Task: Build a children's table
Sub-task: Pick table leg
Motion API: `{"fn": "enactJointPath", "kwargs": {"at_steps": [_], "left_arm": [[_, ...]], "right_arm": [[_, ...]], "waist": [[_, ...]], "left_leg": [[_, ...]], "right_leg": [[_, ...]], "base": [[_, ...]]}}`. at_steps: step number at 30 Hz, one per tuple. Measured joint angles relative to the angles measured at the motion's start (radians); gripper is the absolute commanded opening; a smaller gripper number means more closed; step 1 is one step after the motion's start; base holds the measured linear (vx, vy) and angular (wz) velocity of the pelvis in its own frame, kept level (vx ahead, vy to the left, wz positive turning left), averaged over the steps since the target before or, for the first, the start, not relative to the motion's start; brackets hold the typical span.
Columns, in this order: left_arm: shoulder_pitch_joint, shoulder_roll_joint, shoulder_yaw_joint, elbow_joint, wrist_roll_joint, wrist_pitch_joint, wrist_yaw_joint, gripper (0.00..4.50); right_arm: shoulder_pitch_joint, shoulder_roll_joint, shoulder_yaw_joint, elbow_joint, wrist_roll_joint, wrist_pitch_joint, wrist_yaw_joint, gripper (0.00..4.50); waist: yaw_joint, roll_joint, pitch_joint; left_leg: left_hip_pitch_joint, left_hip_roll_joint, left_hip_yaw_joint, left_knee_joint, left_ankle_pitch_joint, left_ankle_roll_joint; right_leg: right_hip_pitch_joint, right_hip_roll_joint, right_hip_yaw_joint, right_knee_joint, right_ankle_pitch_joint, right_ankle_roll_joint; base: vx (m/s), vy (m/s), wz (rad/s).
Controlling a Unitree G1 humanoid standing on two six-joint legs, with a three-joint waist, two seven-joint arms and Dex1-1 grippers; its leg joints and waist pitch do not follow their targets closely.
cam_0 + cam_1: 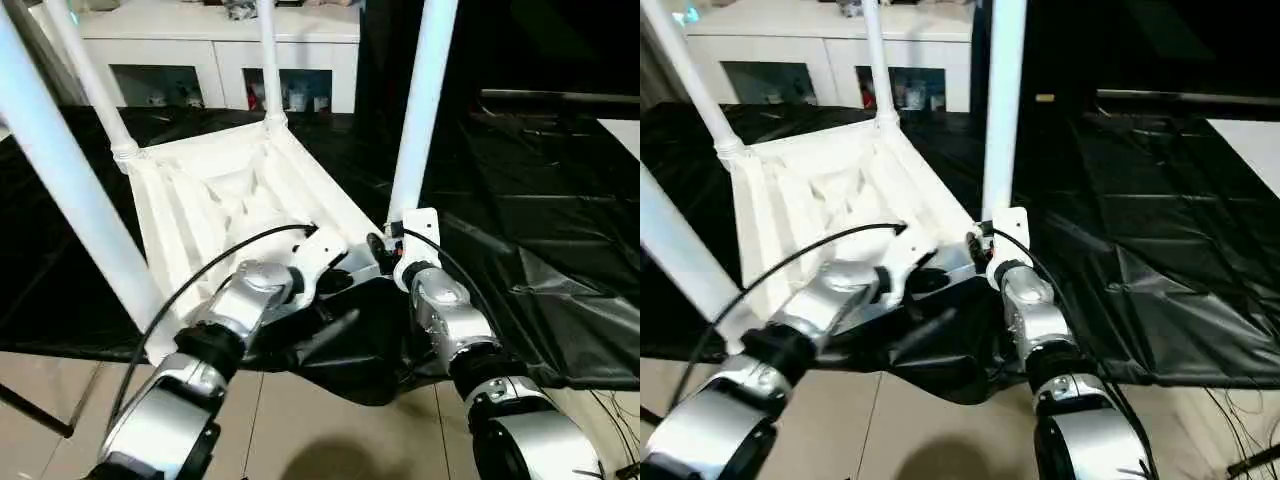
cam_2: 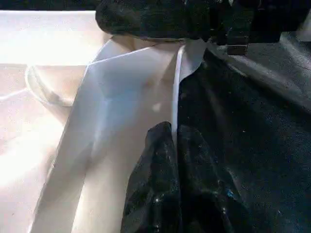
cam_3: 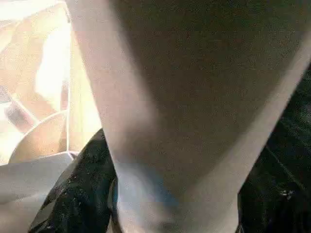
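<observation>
Assembly status: children's table (image 1: 215, 195) lies inverted on the black-sheeted bench (image 1: 560, 230), ribbed underside up, four legs seated in the corner sockets and pointing upward. Its near edge lies near the bench front, which probably gives both hands access for turning it over.

Left hand (image 2: 171, 145) is pinched nearly closed on the thin rim of the tabletop at the near edge; its forearm reaches forward, angled inward.

Right hand (image 1: 400, 250) is set at medium width around the base of the near right leg (image 1: 425, 100), beside the corner socket. Its forearm extends straight forward with the wrist level.
</observation>
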Motion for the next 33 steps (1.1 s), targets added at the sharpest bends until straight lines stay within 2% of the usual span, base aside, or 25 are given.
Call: {"fn": "enactJointPath", "kwargs": {"at_steps": [2,4,6,9,13,19,24,29,33], "left_arm": [[-0.006,0.000,-0.001,0.009,0.001,-0.009,0.000,0.00],[-0.006,0.002,-0.005,0.010,0.005,-0.024,0.000,0.00],[-0.007,0.011,-0.004,0.012,0.006,-0.033,0.014,0.00],[-0.007,0.038,0.011,0.013,0.007,-0.053,0.036,0.00],[0.027,0.065,0.029,-0.043,-0.004,-0.062,-0.024,0.00],[0.109,0.157,0.024,-0.152,-0.040,-0.129,-0.190,0.00],[0.164,0.214,0.018,-0.245,-0.052,-0.130,-0.293,0.00],[0.200,0.259,0.013,-0.300,-0.085,-0.121,-0.398,0.00],[0.210,0.268,0.007,-0.323,-0.094,-0.100,-0.436,0.00]], "right_arm": [[0.000,0.004,-0.017,0.002,0.012,-0.012,0.002,2.72],[0.000,0.004,-0.021,0.007,0.020,-0.027,0.008,3.28],[0.001,0.018,-0.026,0.008,0.040,-0.043,0.023,3.42],[0.010,0.036,-0.021,0.007,0.048,-0.064,0.075,3.76],[0.017,-0.006,0.004,-0.011,0.043,-0.071,0.185,3.85],[0.065,-0.101,0.042,-0.105,0.065,-0.074,0.442,3.85],[0.116,-0.181,0.097,-0.197,0.089,-0.088,0.689,3.85],[0.153,-0.257,0.151,-0.274,0.121,-0.014,0.917,3.85],[0.154,-0.259,0.163,-0.276,0.122,-0.010,0.958,3.85]], "waist": [[0.002,0.000,0.000],[0.003,0.000,0.000],[0.002,-0.001,0.000],[-0.023,-0.003,0.002],[-0.030,-0.001,0.001],[-0.016,0.001,0.001],[-0.009,0.000,0.001],[0.003,-0.002,0.002],[0.009,-0.002,0.003]], "left_leg": [[0.000,0.000,0.000,-0.001,0.000,0.000],[0.000,0.000,0.000,-0.003,0.000,0.000],[0.000,0.000,0.000,-0.005,0.000,0.000],[-0.002,0.000,-0.001,-0.007,0.000,-0.001],[-0.006,0.000,0.000,-0.011,0.001,-0.001],[-0.011,0.002,0.002,-0.016,0.004,0.004],[-0.016,0.002,0.002,-0.008,0.004,0.005],[-0.016,0.002,0.003,-0.004,0.003,0.007],[-0.016,0.003,0.003,-0.004,0.003,0.007]], "right_leg": [[0.000,0.000,0.000,0.000,0.000,0.000],[0.000,0.000,-0.001,0.000,0.000,0.000],[-0.001,0.000,-0.001,0.000,0.000,0.000],[-0.005,0.002,-0.002,0.000,0.001,0.001],[-0.012,0.002,-0.002,0.001,0.006,-0.005],[-0.018,0.005,-0.004,0.001,0.002,-0.004],[-0.018,0.003,-0.003,-0.001,0.000,-0.006],[-0.020,0.003,-0.003,0.000,0.000,-0.006],[-0.020,0.003,-0.003,0.001,0.000,-0.006]], "base": [[0.000,0.000,0.00],[0.000,0.000,0.00],[0.000,0.000,0.00],[0.000,0.000,0.00],[0.000,0.000,0.00],[0.010,-0.004,0.00],[0.000,0.000,0.00],[0.000,0.000,0.00],[0.000,0.000,0.00]]}}
